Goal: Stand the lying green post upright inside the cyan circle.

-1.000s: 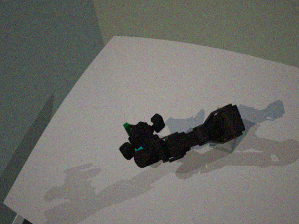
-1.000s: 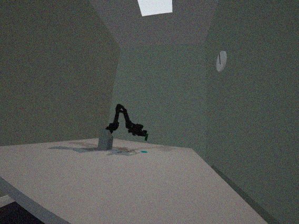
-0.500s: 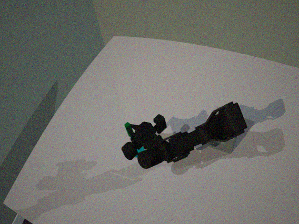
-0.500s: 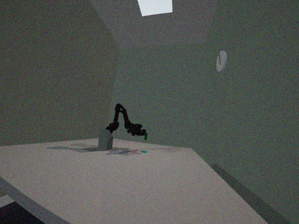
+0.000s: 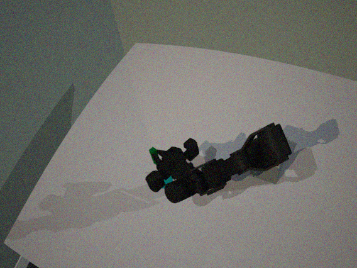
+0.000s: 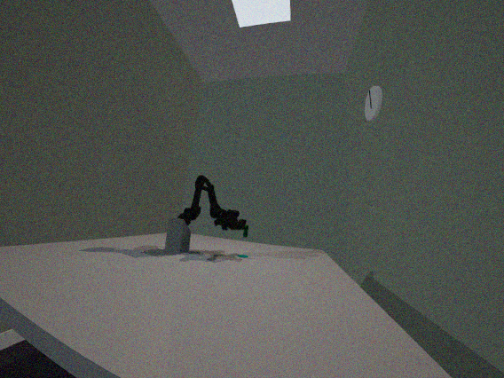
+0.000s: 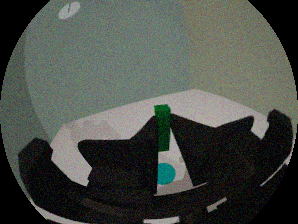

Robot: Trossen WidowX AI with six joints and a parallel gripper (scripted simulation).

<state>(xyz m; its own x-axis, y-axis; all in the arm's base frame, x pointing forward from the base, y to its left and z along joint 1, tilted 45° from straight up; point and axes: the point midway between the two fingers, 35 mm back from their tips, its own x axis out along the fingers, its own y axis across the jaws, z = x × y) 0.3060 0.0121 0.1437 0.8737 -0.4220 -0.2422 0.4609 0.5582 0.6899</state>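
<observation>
Green post (image 7: 161, 124) (one) clamped in gripper (image 7: 161, 152) above one cyan circle (image 7: 165, 173).

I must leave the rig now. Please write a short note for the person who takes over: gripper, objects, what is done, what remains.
Gripper: shut on the green post, carried in the air above the table.
Cyan circle: on the table, just below the gripper, mostly hidden under the arm in the top view.
Done: post picked up and lifted, near upright in the wrist view.
Left: lower it upright into the circle, set it down, release, withdraw.
</observation>
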